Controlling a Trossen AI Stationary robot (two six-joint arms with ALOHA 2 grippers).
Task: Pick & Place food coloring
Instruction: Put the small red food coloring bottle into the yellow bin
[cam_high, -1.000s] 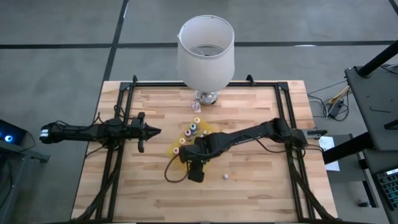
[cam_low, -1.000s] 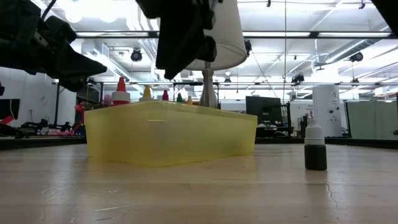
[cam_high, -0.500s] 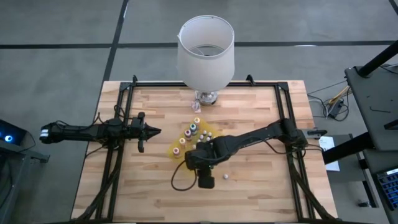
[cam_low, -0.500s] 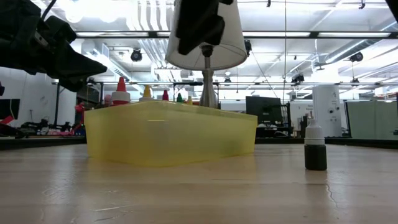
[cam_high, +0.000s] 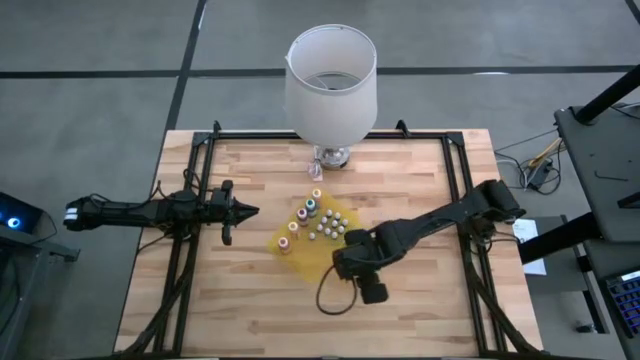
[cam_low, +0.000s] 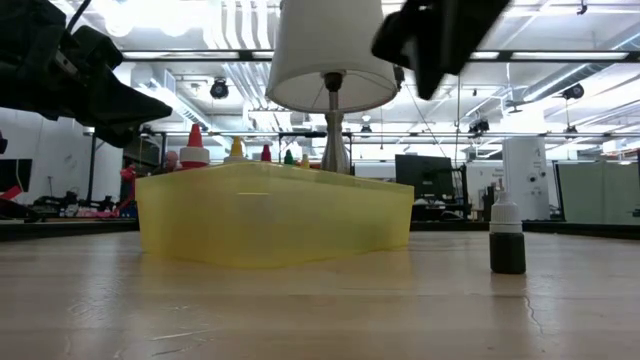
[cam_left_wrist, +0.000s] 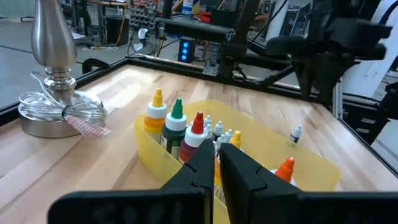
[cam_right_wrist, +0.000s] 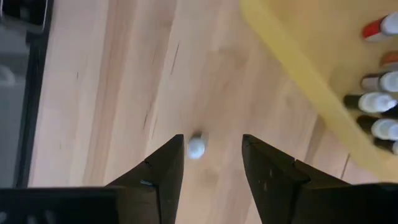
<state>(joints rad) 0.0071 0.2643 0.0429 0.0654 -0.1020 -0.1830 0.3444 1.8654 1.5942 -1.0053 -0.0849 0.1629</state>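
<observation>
A yellow tray (cam_high: 300, 243) at mid-table holds several small food coloring bottles (cam_high: 318, 218) standing upright with coloured caps (cam_left_wrist: 176, 116). One more dark bottle with a white cap (cam_low: 507, 240) stands alone on its base on the wood, right of the tray (cam_low: 270, 212). My right gripper (cam_right_wrist: 212, 140) hangs open high above it, pointing down, and the white cap (cam_right_wrist: 196, 147) shows between its fingers. In the high view the right gripper (cam_high: 354, 266) hides that bottle. My left gripper (cam_high: 246, 211) waits shut at the table's left, clear of everything.
A lamp with a white shade (cam_high: 331, 78) and a metal base (cam_left_wrist: 57, 106) stands at the table's far edge, behind the tray. A black frame (cam_high: 205, 150) runs along the table's sides. Bare wood lies near and right of the lone bottle.
My right gripper has swung from over the tray's near side toward the table's right edge and a little nearer, and now hangs above the lone bottle. The bottles and tray have stayed put.
</observation>
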